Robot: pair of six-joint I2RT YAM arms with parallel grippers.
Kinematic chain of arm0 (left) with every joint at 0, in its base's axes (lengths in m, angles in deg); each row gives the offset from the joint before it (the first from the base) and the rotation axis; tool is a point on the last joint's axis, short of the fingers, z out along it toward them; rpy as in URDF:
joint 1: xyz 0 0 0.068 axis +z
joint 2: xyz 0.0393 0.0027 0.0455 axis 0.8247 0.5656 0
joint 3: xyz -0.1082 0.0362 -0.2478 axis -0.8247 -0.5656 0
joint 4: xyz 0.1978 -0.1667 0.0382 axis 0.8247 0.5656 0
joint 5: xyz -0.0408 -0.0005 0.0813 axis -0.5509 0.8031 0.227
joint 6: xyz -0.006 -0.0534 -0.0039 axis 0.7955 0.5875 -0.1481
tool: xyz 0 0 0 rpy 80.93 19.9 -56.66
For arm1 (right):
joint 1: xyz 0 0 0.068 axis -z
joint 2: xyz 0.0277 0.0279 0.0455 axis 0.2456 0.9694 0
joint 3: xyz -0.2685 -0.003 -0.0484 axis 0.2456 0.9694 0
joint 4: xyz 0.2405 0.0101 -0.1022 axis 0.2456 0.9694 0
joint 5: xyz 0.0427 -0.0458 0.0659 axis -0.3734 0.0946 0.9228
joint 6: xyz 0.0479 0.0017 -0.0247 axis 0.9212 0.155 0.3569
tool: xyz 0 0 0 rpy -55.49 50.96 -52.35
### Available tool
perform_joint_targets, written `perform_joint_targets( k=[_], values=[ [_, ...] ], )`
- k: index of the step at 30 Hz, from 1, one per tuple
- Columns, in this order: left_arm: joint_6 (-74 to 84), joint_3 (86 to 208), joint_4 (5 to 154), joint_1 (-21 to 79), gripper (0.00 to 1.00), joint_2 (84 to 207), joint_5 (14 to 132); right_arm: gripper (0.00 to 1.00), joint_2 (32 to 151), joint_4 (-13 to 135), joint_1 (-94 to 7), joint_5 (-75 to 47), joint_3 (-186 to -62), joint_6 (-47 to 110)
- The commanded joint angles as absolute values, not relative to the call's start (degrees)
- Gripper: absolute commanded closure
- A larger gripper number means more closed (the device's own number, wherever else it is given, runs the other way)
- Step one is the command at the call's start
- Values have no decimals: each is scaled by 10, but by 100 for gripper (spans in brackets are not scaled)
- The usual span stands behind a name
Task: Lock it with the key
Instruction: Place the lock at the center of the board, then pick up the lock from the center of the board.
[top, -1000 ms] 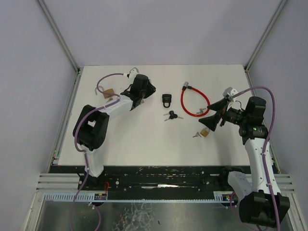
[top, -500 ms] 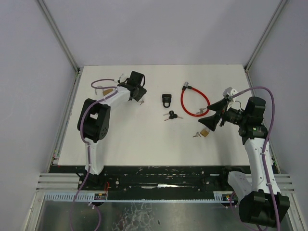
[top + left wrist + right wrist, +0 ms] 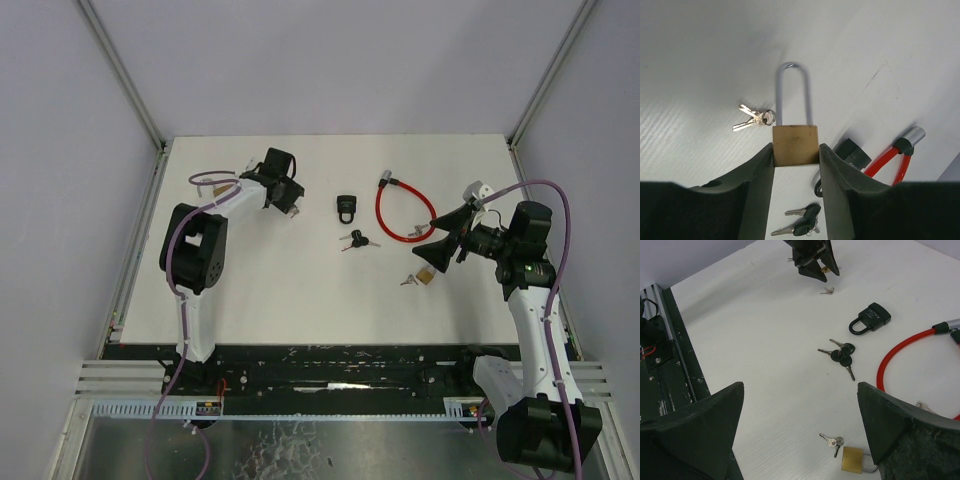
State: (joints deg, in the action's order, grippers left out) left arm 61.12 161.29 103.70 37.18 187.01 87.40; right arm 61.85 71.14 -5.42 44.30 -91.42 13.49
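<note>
L gripper (image 3: 796,155) is pinched narrow on the body of a brass padlock (image 3: 795,137), its long shackle pointing away, at the far-left of the white table (image 3: 300,290). A small key pair (image 3: 756,118) lies just beside it. Vs. 1 sec ago, the L arm is folded tighter and its wrist sits slightly further left. R gripper (image 3: 800,387) gapes wide, holding nothing, unmoved over a 2nd brass padlock (image 3: 426,276) near the red cable lock (image 3: 400,215).
</note>
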Motion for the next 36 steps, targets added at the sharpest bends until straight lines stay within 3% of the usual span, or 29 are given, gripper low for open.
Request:
perform_joint_targets(
  k=[1, 9, 36],
  values=[
    [631, 1607, 1040, 383, 58, 1876, 855, 0, 617, 688, -52, 441, -916, 143],
    [625, 1607, 1034, 383, 44, 1874, 854, 0, 617, 687, -52, 442, -915, 143],
    [605, 1589, 1005, 383, 43, 1846, 883, 0, 615, 686, -52, 442, -914, 143]
  ],
)
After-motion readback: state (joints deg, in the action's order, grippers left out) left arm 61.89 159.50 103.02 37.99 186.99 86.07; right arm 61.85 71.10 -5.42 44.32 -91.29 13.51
